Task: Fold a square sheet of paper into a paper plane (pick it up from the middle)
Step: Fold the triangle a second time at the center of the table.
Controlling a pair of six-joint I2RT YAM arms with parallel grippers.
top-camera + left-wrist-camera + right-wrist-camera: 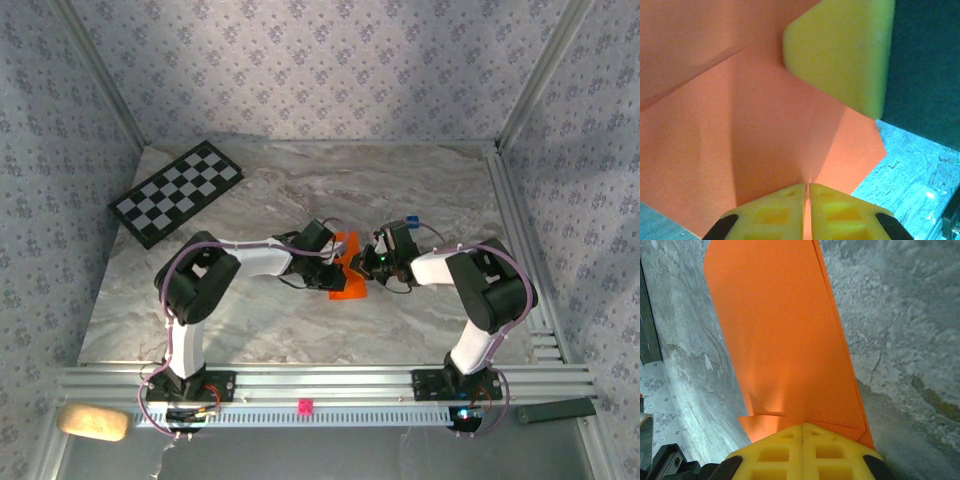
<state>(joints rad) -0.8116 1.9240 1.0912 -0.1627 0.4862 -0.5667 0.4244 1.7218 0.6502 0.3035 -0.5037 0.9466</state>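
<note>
The square sheet of paper (349,272) is bright orange, partly folded with creases, and held just above the marble table (430,190) at its middle. My left gripper (336,258) is slightly open over the sheet's left side. In the left wrist view its yellow fingertips (806,186) are slightly apart over the sheet of paper (740,125) at a centre crease. The right gripper's yellow finger (840,50) presses the sheet from above there. My right gripper (372,262) is shut on the sheet's right side. In the right wrist view that gripper (803,426) clamps the folded sheet (785,340), which reaches away as a long strip.
A black-and-white checkerboard (177,192) lies at the back left of the table. A tiny pink cube (305,405) sits on the front rail between the arm bases. A beige pad (93,421) lies at the front left, a dark bar (555,409) at the front right.
</note>
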